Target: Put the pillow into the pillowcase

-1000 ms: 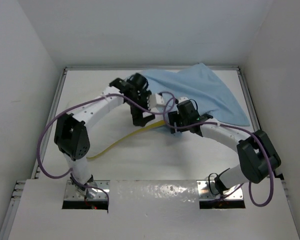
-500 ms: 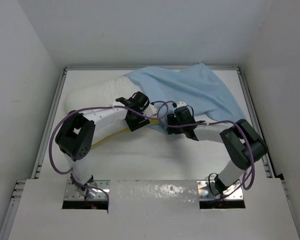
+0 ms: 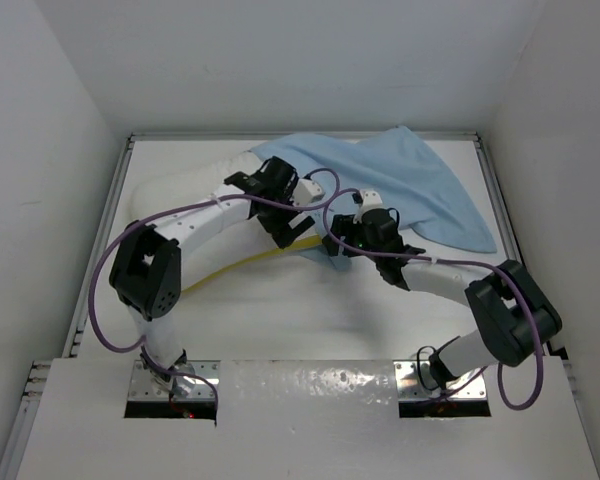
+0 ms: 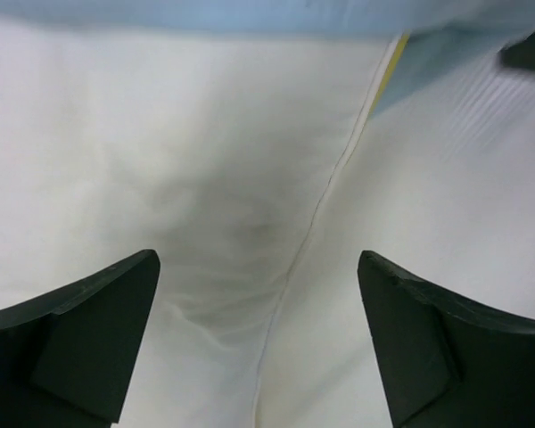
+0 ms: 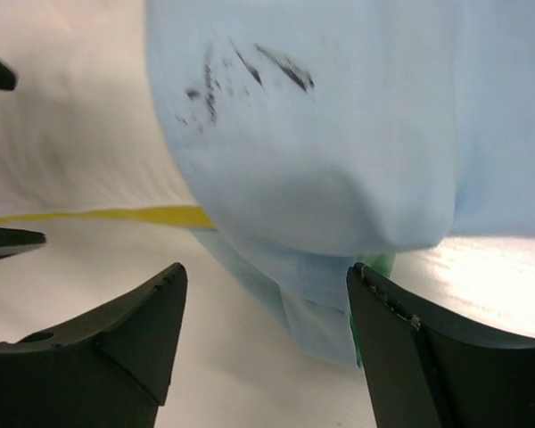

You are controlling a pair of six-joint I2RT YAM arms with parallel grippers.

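The left gripper (image 4: 259, 267) is being held spread wide just above the white pillow (image 4: 160, 152), with nothing being pinched. The right gripper (image 5: 266, 278) is being held spread too, empty, beside the light blue pillowcase (image 5: 321, 134). The pillow is lying on the table (image 3: 280, 335), its right end being covered by the pillowcase.

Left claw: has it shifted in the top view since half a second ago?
No. The left claw has stayed at about the same place, near mid-frame, and hangs open over the pillow.
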